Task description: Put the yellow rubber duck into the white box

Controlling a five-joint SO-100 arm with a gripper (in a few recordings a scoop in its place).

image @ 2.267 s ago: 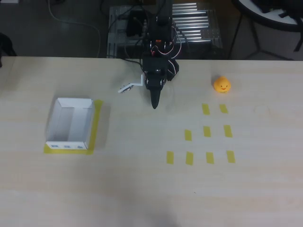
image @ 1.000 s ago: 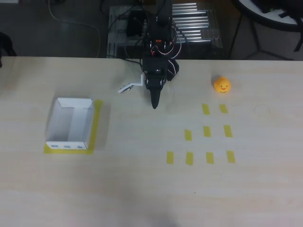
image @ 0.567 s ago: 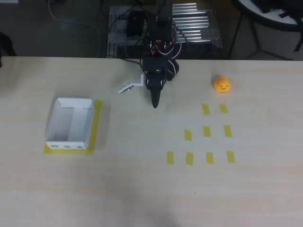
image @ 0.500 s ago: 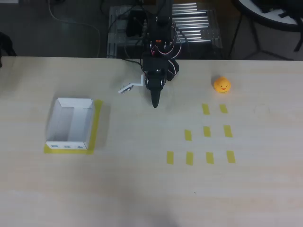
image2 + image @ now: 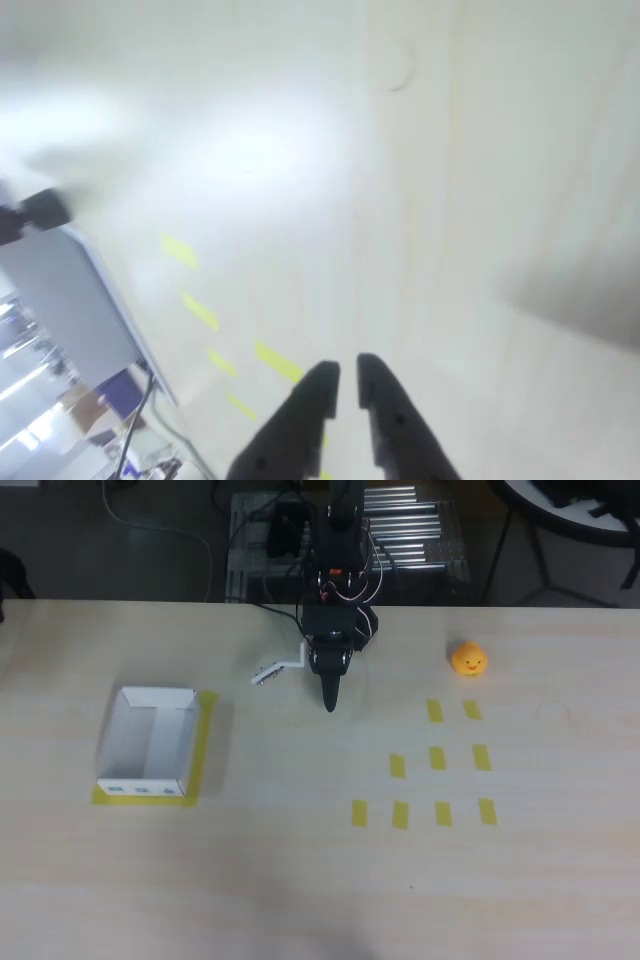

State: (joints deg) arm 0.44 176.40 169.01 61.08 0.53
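Pale wooden table (image 5: 300,880) lay under the black robot arm, whose two-finger gripper (image 5: 329,702) hung with dark fingers (image 5: 312,400) nearly closed, grasping nothing. Well to its right in the overhead view sat the small orange-yellow rubber duck (image 5: 468,660), above flat yellow tape strips (image 5: 437,758); the open white cardboard box (image 5: 148,742) stood far left.

A pale wood-grain bench (image 5: 300,880) is carrying the white box (image 5: 148,742) on yellow tape at left, the yellow rubber duck (image 5: 468,660) well apart at right, and yellow tape strips (image 5: 437,758) below the duck.
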